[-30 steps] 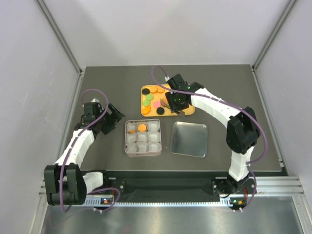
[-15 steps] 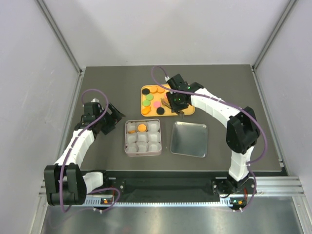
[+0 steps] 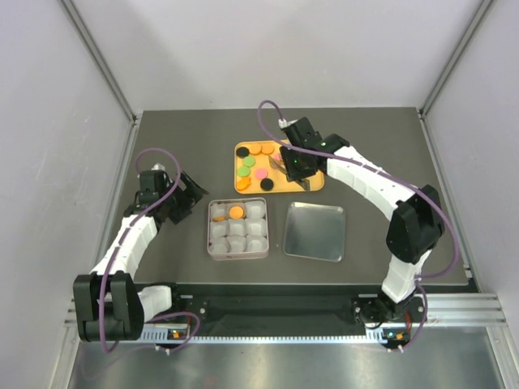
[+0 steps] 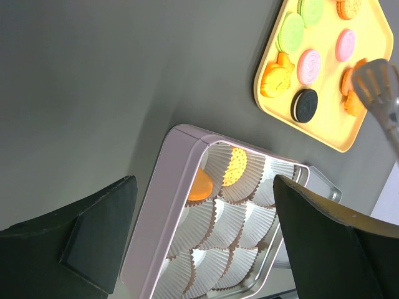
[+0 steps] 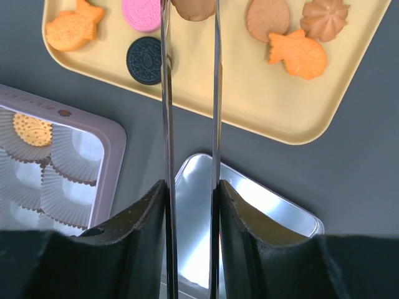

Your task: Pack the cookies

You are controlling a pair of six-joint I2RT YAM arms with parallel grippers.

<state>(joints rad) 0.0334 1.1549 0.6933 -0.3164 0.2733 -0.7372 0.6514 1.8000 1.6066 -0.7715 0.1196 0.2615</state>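
Observation:
The cookies lie on a yellow tray: orange, green, pink and black ones. My right gripper is shut on metal tongs. The tongs' two blades pinch a brown cookie above the tray. A black cookie and a pink one lie just left of the blades. The square tin holds white paper cups, and two orange cookies sit in its far cups. My left gripper hangs open beside the tin's left rim, holding nothing.
The tin's shiny lid lies flat to the right of the tin, in front of the yellow tray. Grey walls enclose the dark table on three sides. The tongs' tip shows over the tray in the left wrist view.
My right gripper has squeezed the tongs narrower and risen slightly over the tray, its elbow swinging right. The left arm has not moved.

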